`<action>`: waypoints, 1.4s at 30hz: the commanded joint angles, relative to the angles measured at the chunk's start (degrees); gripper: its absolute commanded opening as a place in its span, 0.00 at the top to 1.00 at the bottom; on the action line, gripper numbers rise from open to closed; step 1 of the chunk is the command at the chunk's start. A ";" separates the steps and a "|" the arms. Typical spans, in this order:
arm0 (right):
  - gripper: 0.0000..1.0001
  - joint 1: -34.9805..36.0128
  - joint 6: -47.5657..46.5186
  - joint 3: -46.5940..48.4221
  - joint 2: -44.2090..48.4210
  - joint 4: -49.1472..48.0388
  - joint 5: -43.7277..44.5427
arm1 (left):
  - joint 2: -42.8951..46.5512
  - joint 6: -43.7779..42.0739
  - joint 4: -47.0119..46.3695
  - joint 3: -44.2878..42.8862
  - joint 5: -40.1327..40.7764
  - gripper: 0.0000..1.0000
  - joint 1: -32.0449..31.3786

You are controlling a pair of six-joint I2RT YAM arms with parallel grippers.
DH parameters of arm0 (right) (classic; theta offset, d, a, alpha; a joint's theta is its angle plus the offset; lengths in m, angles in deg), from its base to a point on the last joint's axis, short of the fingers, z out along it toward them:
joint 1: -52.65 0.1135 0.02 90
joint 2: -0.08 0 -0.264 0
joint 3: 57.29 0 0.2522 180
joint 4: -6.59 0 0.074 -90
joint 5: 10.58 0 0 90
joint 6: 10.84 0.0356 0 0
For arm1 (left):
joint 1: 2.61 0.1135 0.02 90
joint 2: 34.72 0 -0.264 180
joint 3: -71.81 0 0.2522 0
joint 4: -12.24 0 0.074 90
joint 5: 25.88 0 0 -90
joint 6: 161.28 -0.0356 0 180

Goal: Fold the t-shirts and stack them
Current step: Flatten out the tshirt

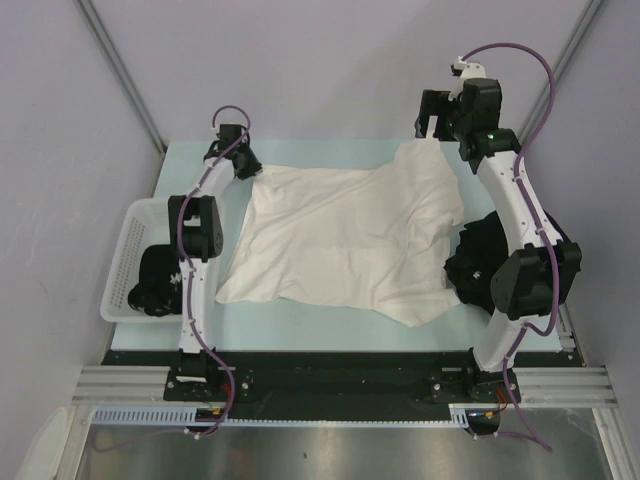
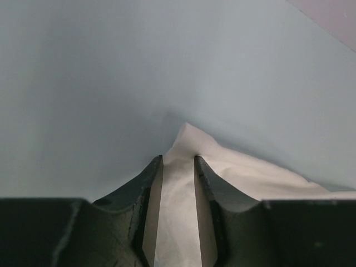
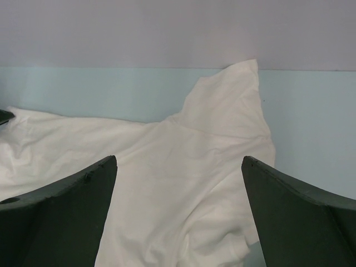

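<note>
Cream shirt [image 1: 340,235]: left claw [image 2: 178,160] straddles its upper-left corner (gripped? can't tell); right claw [image 3: 178,161] gapes. Pinch deep.

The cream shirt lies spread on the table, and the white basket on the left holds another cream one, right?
Not quite: the basket holds black cloth, not cream, as the top view shows. The cream shirt does lie spread on the table.
</note>
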 commanded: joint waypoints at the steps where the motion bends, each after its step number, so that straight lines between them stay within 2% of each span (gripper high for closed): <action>1: 0.00 0.47 -1.11 2.64 4.06 0.45 1.04 | -1.60 0.72 -0.08 -2.95 -1.38 0.69 -0.14; 5: 0.00 0.65 -1.72 2.29 4.15 1.24 2.62 | -2.66 1.34 -0.52 -4.44 -1.30 0.88 0.04; 9: 0.01 0.82 -1.90 2.03 4.06 1.60 2.80 | -3.71 2.39 -0.96 -6.55 -0.33 0.97 0.57; 13: 0.00 1.26 -2.16 2.20 3.53 2.03 3.06 | -4.94 3.71 -2.10 -8.92 0.55 1.00 2.23; 20: 0.00 2.49 -2.69 2.29 2.39 3.09 3.50 | -6.70 4.42 -4.03 -11.83 0.55 1.00 5.75; 30: 0.00 3.72 -3.31 2.73 0.55 3.44 4.99 | -5.91 3.89 -5.35 -10.78 -1.90 0.99 9.71; 36: 0.00 3.98 -2.43 2.20 0.19 4.14 6.66 | -4.33 4.32 -7.37 -7.97 -5.51 0.90 9.80; 42: 0.00 6.53 -1.72 2.55 0.28 3.88 15.96 | -0.29 4.94 -12.28 -4.80 -12.45 0.80 8.57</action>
